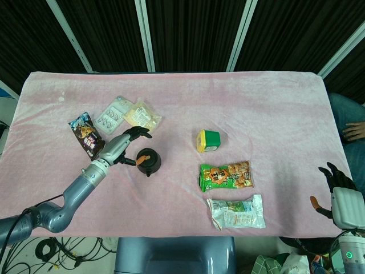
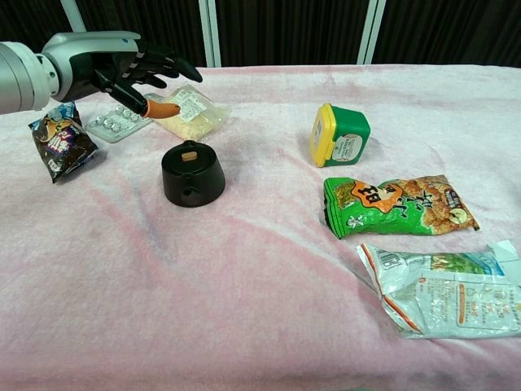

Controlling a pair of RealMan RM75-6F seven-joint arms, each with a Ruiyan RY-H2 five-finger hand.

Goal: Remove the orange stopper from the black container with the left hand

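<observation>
The black container (image 2: 193, 175) stands on the pink cloth, left of centre, with the orange stopper (image 2: 191, 154) sitting in its top opening. My left hand (image 2: 134, 69) hovers above and to the left of the container, fingers spread, holding nothing; its orange-tipped thumb (image 2: 163, 106) points toward the container without touching it. In the head view the left hand (image 1: 122, 145) reaches over the container (image 1: 151, 164) from the left. My right hand (image 1: 339, 182) hangs off the table's right edge, fingers apart and empty.
A dark snack bag (image 1: 86, 133), a blister pack (image 1: 113, 116) and a yellowish packet (image 1: 142, 116) lie behind the left hand. A green-and-yellow tub (image 1: 209, 140), a green snack bag (image 1: 226, 175) and a white packet (image 1: 236, 212) lie to the right.
</observation>
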